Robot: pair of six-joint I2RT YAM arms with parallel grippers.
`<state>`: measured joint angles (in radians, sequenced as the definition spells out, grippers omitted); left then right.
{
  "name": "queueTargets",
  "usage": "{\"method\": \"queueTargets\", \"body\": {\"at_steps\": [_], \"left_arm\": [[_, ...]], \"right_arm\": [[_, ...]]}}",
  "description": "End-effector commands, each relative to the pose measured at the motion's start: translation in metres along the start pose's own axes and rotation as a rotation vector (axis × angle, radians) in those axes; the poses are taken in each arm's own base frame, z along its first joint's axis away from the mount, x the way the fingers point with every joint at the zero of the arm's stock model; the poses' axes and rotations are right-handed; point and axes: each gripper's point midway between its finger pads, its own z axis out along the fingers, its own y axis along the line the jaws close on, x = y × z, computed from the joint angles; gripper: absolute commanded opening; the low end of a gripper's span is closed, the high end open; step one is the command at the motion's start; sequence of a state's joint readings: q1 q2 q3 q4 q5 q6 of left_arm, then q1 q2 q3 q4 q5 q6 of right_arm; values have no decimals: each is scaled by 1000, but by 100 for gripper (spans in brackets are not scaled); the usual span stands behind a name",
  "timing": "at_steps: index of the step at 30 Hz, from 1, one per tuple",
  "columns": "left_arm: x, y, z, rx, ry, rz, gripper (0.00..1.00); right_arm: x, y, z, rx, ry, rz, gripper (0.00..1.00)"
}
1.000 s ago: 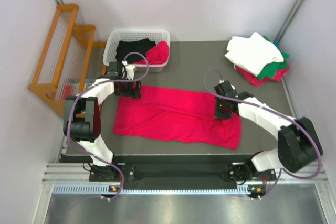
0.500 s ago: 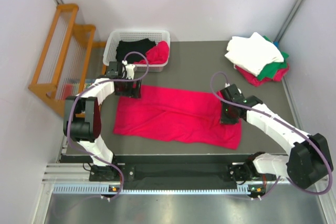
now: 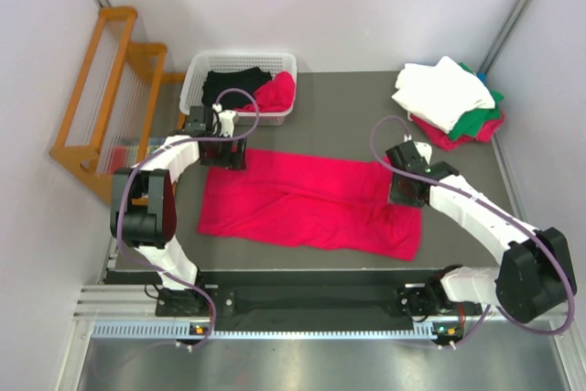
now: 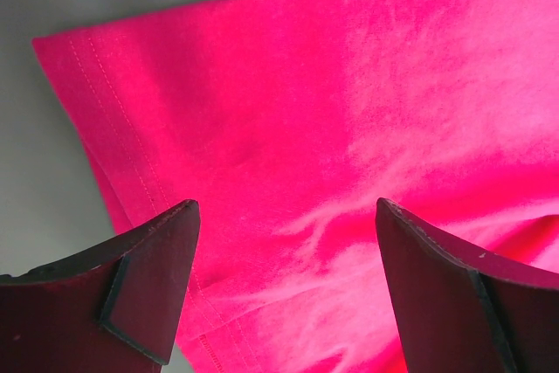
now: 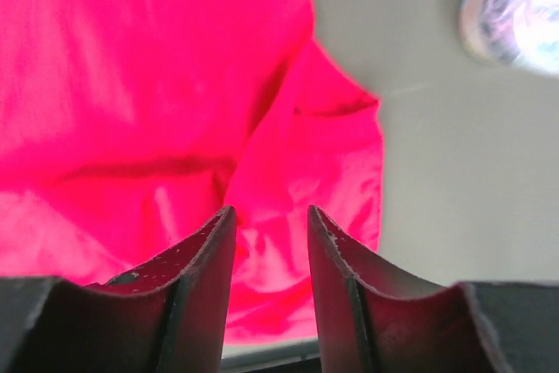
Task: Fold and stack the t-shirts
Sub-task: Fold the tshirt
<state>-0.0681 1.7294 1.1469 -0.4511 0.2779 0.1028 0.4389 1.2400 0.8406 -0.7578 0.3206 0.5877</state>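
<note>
Left gripper (image 4: 284,294) hangs wide over the far-left corner of the crimson t-shirt (image 3: 307,200), spread flat mid-bench toward the near edge; right gripper (image 5: 271,242) sits narrow, w/ nothing visibly pinched, at the shirt's far-right end. Judged step: pre-fold grasp; next move needs both grippers to pinch the far hem & carry it toward the near edge. Top view alone shows the folded stack (image 3: 449,98) at the far-right corner & the basket (image 3: 194,80) at the far-left; wrist views alone show jaw gaps & hem stitching.
</note>
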Motion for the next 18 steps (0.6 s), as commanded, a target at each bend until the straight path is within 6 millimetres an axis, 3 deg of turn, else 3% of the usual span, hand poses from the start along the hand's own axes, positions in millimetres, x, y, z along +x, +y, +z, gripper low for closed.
{"method": "queueTargets", "body": {"at_steps": [1, 3, 6, 9, 12, 14, 18], "left_arm": [[-24, -8, -16, 23, -68, 14, 86], [-23, -8, -15, 26, -63, 13, 86], [-21, -9, -12, 29, -55, 10, 86], [-21, -9, -9, 26, -49, 9, 86], [-20, -10, -6, 27, -42, 14, 86], [-20, -10, -5, 28, -40, 21, 86], [-23, -7, -1, 16, -41, 35, 86]], "right_arm": [[-77, 12, -9, 3, -187, 93, 39], [-107, 22, -16, -39, -223, 113, 39], [-128, 35, -5, -53, -223, 111, 38], [-128, 47, 23, -62, -166, 112, 38], [-111, 57, 55, -68, -86, 114, 34], [-88, 61, 76, -79, -10, 116, 32], [-68, 67, 93, -104, 52, 129, 30]]}}
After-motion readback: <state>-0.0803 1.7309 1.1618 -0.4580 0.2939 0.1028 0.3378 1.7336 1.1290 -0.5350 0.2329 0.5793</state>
